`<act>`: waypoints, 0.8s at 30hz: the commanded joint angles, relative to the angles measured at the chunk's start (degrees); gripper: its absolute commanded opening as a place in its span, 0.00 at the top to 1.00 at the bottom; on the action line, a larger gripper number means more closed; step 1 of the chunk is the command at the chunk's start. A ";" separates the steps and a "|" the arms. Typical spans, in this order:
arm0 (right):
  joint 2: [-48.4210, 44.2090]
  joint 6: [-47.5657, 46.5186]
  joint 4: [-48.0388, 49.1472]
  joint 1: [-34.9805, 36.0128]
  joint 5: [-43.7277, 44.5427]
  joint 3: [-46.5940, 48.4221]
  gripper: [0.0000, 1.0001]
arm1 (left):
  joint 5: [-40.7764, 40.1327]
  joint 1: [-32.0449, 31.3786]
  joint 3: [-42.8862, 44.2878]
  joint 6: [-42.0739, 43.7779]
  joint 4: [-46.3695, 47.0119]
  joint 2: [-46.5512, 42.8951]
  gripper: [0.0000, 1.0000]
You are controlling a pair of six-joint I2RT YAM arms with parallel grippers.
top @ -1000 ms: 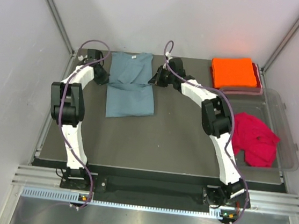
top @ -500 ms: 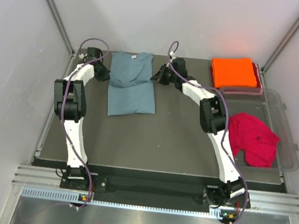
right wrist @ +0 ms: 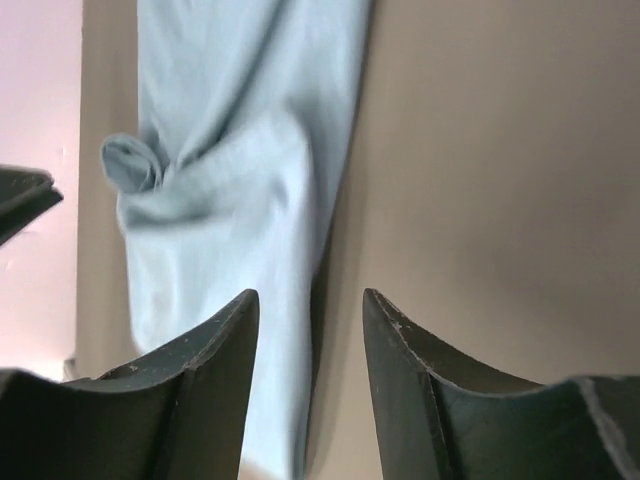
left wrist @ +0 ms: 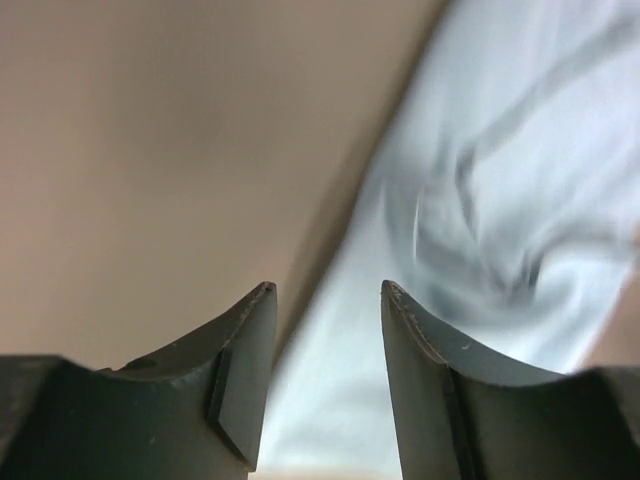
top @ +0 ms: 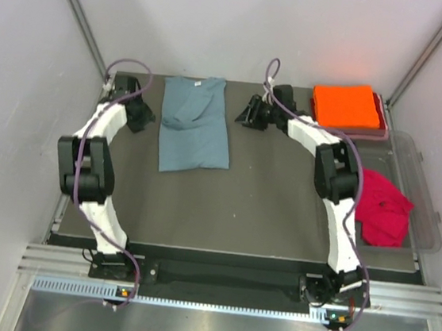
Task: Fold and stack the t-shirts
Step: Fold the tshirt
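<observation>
Grey-blue shirt (top: 195, 127) flat at the far left-centre of desk (top: 240, 208), sleeves folded in. Just beside it, left tool (top: 143, 117) and right tool (top: 247, 114), both released and empty. Probably best to pinch both near corners evenly and fold towards the far collar. Open desk in front. To the right, orange shirt (top: 343, 106) folded, red shirt (top: 380, 208) crumpled in tub (top: 432, 205).

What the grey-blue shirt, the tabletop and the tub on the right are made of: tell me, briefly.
Grey-blue shirt: soft matte fabric, probably cotton knit; it bunches into soft wrinkles. Tabletop: dark, matte, perhaps a rubber mat or coated board; no glare shows. Tub: clear, smooth plastic by its look; its wall is see-through.
</observation>
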 commanded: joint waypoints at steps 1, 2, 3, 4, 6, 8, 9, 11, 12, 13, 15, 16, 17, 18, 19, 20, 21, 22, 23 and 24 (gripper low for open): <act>-14.36 -0.54 -4.28 0.04 0.94 -8.60 0.54 | 7.28 -1.49 -10.45 2.64 3.13 -8.77 0.49; -16.57 0.86 -4.28 0.39 1.74 -15.16 0.54 | 8.69 -1.76 -12.73 2.73 3.74 -10.96 0.48; -18.60 1.22 -2.80 0.74 2.36 -18.44 0.53 | 10.10 -1.94 -17.02 2.73 4.45 -12.11 0.48; -22.10 1.57 -2.01 1.09 3.41 -21.52 0.53 | 11.59 -1.94 -19.06 2.47 5.59 -13.08 0.48; -24.76 2.37 0.18 2.41 4.03 -28.74 0.52 | 14.59 -1.94 -24.76 2.47 7.26 -15.81 0.48; -26.26 2.72 0.55 3.81 3.59 -32.34 0.51 | 15.82 -2.03 -27.51 2.12 8.32 -17.65 0.48; -26.26 2.63 0.72 4.26 3.33 -33.06 0.51 | 15.91 -2.11 -29.52 2.12 8.50 -18.10 0.48; -26.18 0.72 1.08 5.48 2.10 -34.38 0.51 | 16.00 -2.03 -30.94 2.38 8.41 -19.06 0.48; -26.09 -0.52 1.25 5.84 1.75 -34.65 0.50 | 16.00 -2.03 -32.17 2.47 8.50 -19.24 0.48; -25.57 -1.84 1.17 6.19 1.23 -34.91 0.50 | 15.92 -2.38 -32.79 2.56 8.67 -19.59 0.47; -24.77 -4.74 0.81 6.46 0.35 -35.44 0.50 | 15.91 -2.64 -34.28 2.56 9.37 -19.94 0.47; -24.16 -5.36 0.73 6.46 -0.27 -35.79 0.51 | 15.83 -2.90 -34.64 2.47 9.55 -19.77 0.47; -23.81 -6.50 0.55 6.46 -0.45 -35.88 0.51 | 15.65 -2.99 -34.99 2.64 9.73 -19.60 0.47; -23.19 -6.94 1.25 6.54 -1.49 -36.05 0.51 | 14.87 -3.26 -35.51 2.73 9.81 -19.42 0.47; -22.75 -7.21 1.60 6.54 -2.03 -35.79 0.50 | 14.43 -3.26 -35.61 2.91 9.64 -18.81 0.47; -22.31 -7.99 1.78 6.81 -2.38 -35.44 0.51 | 13.99 -3.26 -35.61 2.99 9.64 -18.63 0.47; -21.70 -8.44 1.69 6.98 -2.64 -34.92 0.51 | 13.72 -3.26 -35.61 3.08 9.73 -18.37 0.47; -20.56 -9.05 1.61 7.07 -3.08 -34.04 0.51 | 12.76 -3.17 -35.52 3.34 9.47 -17.84 0.47; -20.12 -10.01 1.17 7.16 -3.00 -33.51 0.51 | 12.32 -3.17 -35.26 3.52 9.46 -17.66 0.47; -19.50 -10.46 0.99 7.33 -2.74 -33.07 0.51 | 11.96 -3.26 -34.73 3.61 9.20 -17.40 0.47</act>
